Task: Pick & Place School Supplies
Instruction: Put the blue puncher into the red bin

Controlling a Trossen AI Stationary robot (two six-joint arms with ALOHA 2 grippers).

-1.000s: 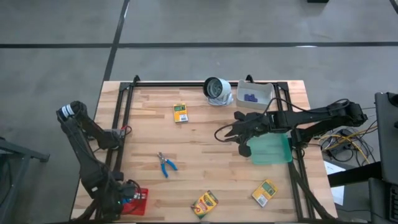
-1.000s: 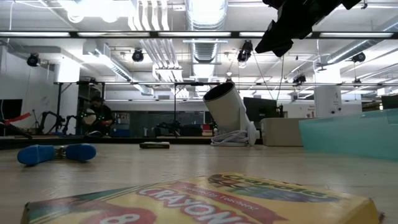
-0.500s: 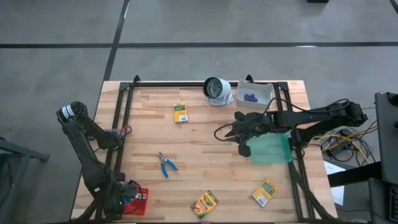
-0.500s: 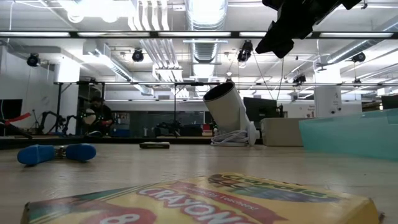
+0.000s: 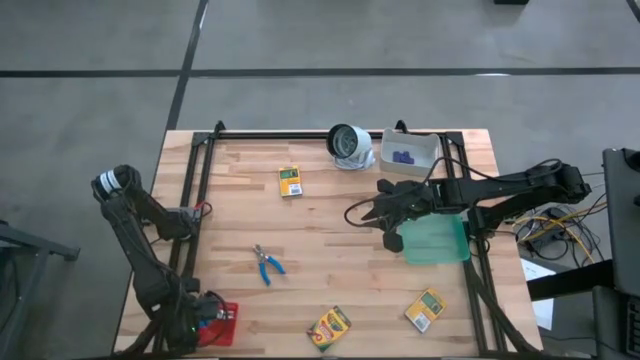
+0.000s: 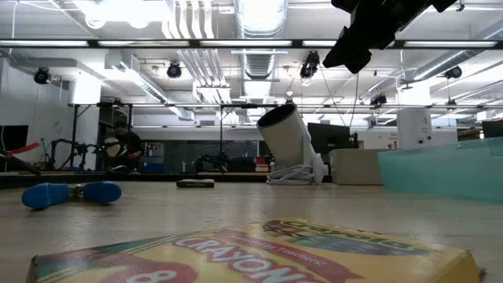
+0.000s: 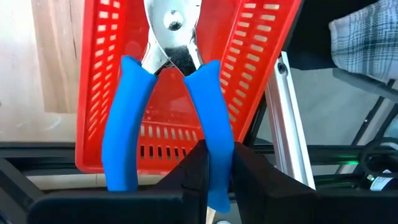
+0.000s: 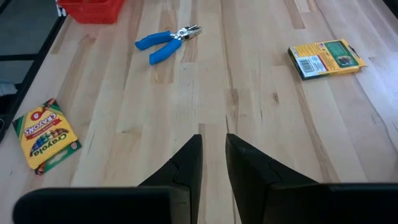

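Blue-handled pliers (image 7: 163,93) stay clamped; the left gripper moved down slightly.

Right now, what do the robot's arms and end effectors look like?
Both arms are dark, slim and jointed. The left arm has a pale cap at one joint; the right arm has thin dark cables looping alongside. The left end effector and right end effector each end in two black wedge-shaped fingers.

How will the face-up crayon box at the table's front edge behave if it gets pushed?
The crayon box lies flat on the smooth wooden table, so it would probably slide or spin rather than tip. It looks like thin cardboard, so it is likely light and may dent under a hard squeeze.
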